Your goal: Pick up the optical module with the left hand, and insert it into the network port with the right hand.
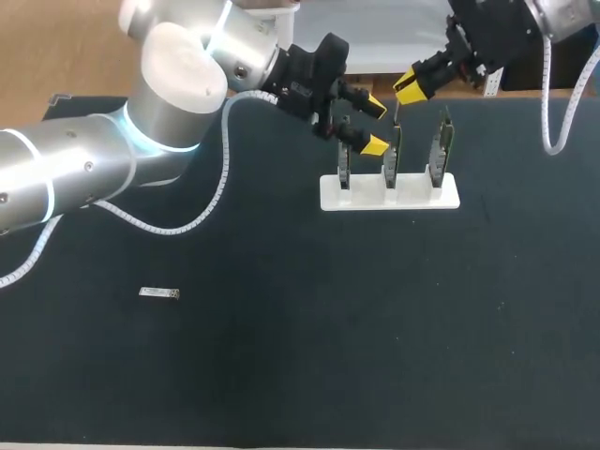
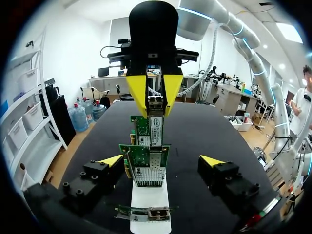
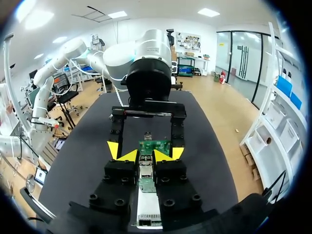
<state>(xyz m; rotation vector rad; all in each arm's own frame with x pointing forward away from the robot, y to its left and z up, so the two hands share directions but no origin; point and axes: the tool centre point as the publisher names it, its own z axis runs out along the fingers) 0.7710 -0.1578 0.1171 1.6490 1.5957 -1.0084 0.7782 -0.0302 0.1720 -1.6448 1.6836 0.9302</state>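
A white stand [image 1: 412, 195] holds three upright green network cards in a row. My right gripper [image 1: 410, 89] hangs over the middle card [image 1: 392, 159], shut on a slim silver optical module [image 1: 397, 114]. In the left wrist view this module [image 2: 156, 129] points down, its lower end at the top edge of the middle card [image 2: 144, 156]. My left gripper [image 1: 374, 125] is open at the stand's left end, its fingers wide on either side of the card row and touching nothing. In the right wrist view my right gripper [image 3: 146, 156] pinches the module [image 3: 146, 171] above the stand [image 3: 148, 209].
A second silver module [image 1: 159, 293] lies flat on the dark table mat at the left, far from both grippers. The left card [image 1: 344, 169] and right card [image 1: 441, 150] stand close beside the middle one. The left arm's white cable loops over the mat.
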